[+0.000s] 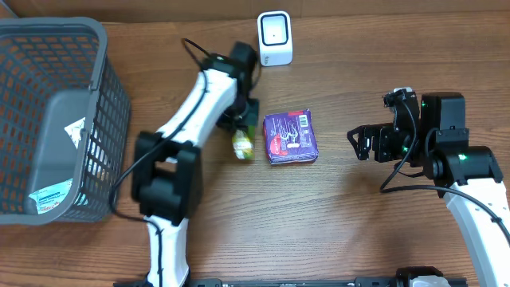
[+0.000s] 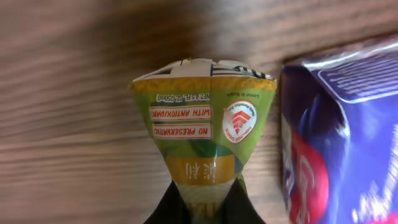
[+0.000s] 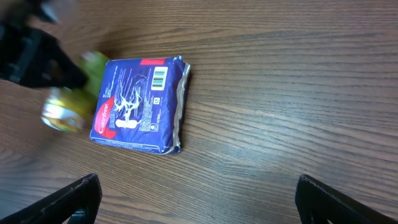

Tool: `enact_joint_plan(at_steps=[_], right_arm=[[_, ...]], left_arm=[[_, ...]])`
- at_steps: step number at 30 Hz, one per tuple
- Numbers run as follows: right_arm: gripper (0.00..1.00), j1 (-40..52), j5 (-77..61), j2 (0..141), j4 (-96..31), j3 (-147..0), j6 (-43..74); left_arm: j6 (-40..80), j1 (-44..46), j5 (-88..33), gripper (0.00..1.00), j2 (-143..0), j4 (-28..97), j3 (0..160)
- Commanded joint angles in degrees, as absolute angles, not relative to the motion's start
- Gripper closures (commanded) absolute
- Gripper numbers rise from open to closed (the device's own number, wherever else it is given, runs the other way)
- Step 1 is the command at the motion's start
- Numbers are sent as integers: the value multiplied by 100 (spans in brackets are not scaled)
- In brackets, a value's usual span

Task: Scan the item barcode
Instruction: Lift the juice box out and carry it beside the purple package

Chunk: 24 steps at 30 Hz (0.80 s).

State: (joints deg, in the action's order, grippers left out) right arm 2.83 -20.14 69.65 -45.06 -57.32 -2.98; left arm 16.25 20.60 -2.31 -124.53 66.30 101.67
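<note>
The left hand [image 2: 204, 200] is clenched on the narrow end of the green drink pack [image 2: 202, 118], which lies low over the table [image 1: 358, 239], just left of the purple packet [image 1: 290, 137] and nearer than the white scanner [image 1: 275, 37]. The right hand [image 1: 362, 143] hangs released, well apart to the right. A barcode's stripes show on the pack's wide end. The left arm hides its gripped end from overhead, and the right wrist view blurs it.
</note>
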Motion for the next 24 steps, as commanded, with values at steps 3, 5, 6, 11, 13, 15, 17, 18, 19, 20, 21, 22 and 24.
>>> enact_joint_plan(at_steps=[3, 5, 6, 11, 13, 15, 17, 18, 19, 20, 21, 22, 24], right_arm=[[0, 290, -2001, 6947, -4491, -5857, -303], [0, 290, -2001, 6947, -4491, -5857, -303], [0, 287, -1999, 6947, -4491, -5857, -303], [0, 290, -2001, 6947, -4488, -5857, -303], [0, 290, -2001, 6947, -4488, -5857, -301], [0, 290, -2001, 6947, -4488, -5857, -303], [0, 290, -2001, 6947, -4491, -5857, -301], [0, 290, -1999, 6947, -4491, -5857, -303], [0, 287, -2001, 6947, -4491, -5857, -303], [0, 290, -2001, 6947, -4488, -5857, -303], [0, 287, -2001, 6947, -4491, -5857, -303], [0, 290, -2001, 6947, -4488, -5857, -303], [0, 290, -1999, 6947, -4491, -5857, -303]], left_arm=[[1673, 2292, -598, 55, -12501, 6556, 10296], [1671, 2300, -596, 33, -12440, 6589, 10420], [1671, 2298, -580, 24, -12414, 6652, 10536], [1671, 2058, -331, 17, -12208, 7435, 11736], [1671, 1903, -213, 17, -12095, 7852, 12392], [1673, 1706, -126, 17, -11948, 8259, 13063], [1673, 1452, -89, 18, -11732, 8595, 13651], [1675, 1308, -89, 18, -11598, 8733, 13882], [1678, 1179, -89, 19, -11480, 8840, 14033], [1678, 1002, -89, 19, -11316, 8956, 14173], [1682, 816, -80, 20, -11144, 9052, 14256], [1693, 663, -25, 21, -11006, 9122, 14282], [1839, 279, 305, 22, -10685, 9301, 14282]])
